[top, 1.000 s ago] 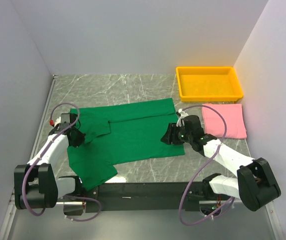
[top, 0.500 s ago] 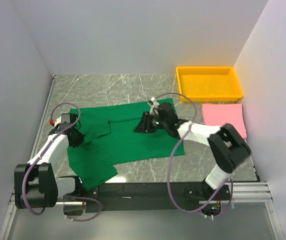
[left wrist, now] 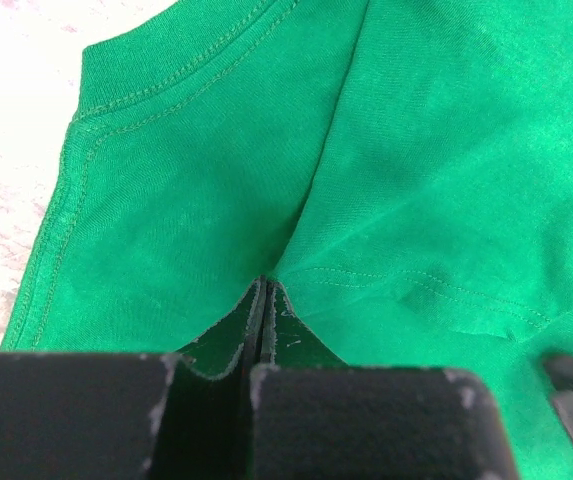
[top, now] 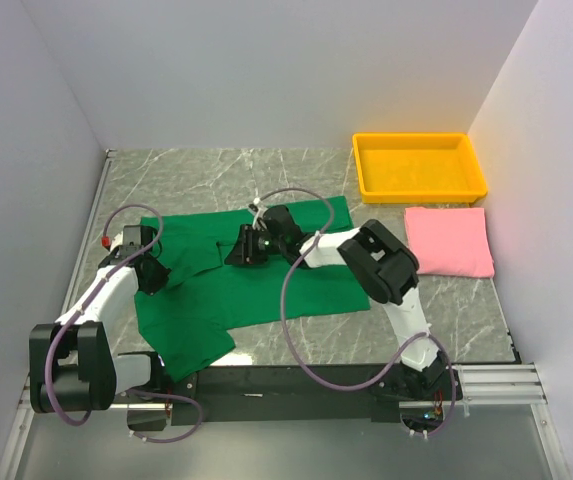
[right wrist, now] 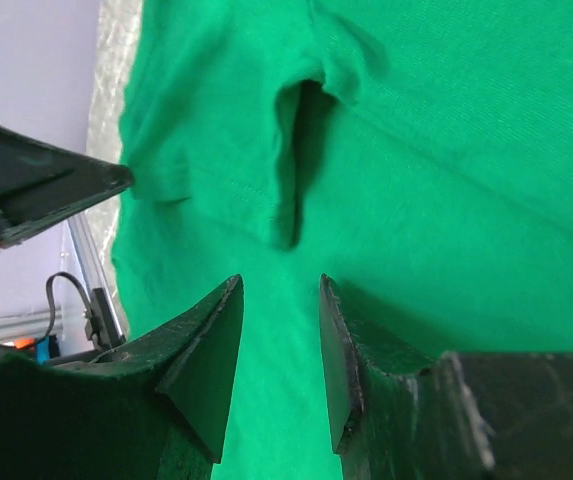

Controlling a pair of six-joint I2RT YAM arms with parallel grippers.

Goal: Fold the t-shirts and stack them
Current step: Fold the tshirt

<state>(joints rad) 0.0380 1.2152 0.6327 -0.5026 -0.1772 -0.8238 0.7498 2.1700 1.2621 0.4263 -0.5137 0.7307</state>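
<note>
Left arm reaches forward along the left side of the table (top: 226,170), wrist low, left gripper (top: 152,274) clamped tight on the green shirt (top: 266,290) at a sleeve seam. The cloth puckers up into the tips. That shirt lies mostly flat across the marble-patterned top: short-sleeved, soft knit, stitched hems, 1 sleeve hanging toward the front edge. Right arm is bent sharply at the elbow and swung across to the left, over the shirt's middle. Right gripper (top: 236,250) is low over the cloth, jaws parted, nothing between them. Off right, the pink shirt (top: 450,240) sits as a flat rectangle, just in front of the yellow plastic tray (top: 421,191).
</note>
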